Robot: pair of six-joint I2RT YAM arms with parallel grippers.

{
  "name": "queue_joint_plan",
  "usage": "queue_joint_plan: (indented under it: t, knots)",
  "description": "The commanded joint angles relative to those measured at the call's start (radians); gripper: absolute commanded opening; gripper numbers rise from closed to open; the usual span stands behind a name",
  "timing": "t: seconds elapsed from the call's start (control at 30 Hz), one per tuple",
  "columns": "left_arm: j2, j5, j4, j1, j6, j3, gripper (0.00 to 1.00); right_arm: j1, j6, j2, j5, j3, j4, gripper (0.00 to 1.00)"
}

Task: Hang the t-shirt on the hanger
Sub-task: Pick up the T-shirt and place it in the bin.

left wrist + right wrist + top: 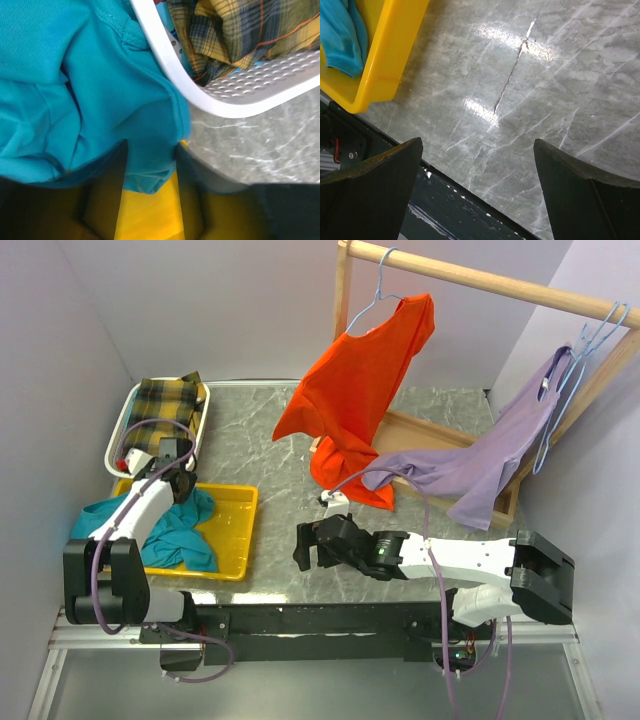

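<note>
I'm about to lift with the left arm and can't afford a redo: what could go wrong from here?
1. The left gripper has only a thin fold of the t-shirt between its fingers, so the cloth may slip out on lifting.
2. The t-shirt lies against the rim of the white basket and might drag on it.
3. The right gripper hangs open over the table, away from the t-shirt, which could rise bunched.

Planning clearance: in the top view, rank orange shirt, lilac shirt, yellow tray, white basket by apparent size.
Orange shirt, then lilac shirt.
Then yellow tray.
Then white basket, though it sits farther back, so unsure.
</note>
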State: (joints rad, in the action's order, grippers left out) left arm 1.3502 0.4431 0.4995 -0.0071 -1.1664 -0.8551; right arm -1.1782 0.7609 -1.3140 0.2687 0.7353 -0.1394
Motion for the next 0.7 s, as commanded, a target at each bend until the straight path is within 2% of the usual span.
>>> queue_joint_plan:
  t: [0.0,0.13,0.3,0.53,0.67]
  knots:
    - [0.001,0.025,-0.010,0.004,-0.009,-0.054,0.31,0.005,-0.005,-0.008,0.007,0.044,0.026,1.00]
    - [-0.031,0.008,0.016,0.004,0.014,-0.078,0.01,0.005,-0.009,-0.004,0.012,0.047,0.018,1.00]
    - [-0.143,-0.029,0.077,0.004,0.097,-0.099,0.01,0.005,-0.017,0.012,0.026,0.050,0.001,1.00]
    - [-0.489,-0.158,0.071,0.004,0.347,-0.165,0.01,0.005,-0.038,0.056,0.055,0.093,-0.045,1.00]
    - [-0.565,-0.297,0.086,0.004,0.481,-0.345,0.01,0.005,-0.066,0.096,0.101,0.130,-0.103,1.00]
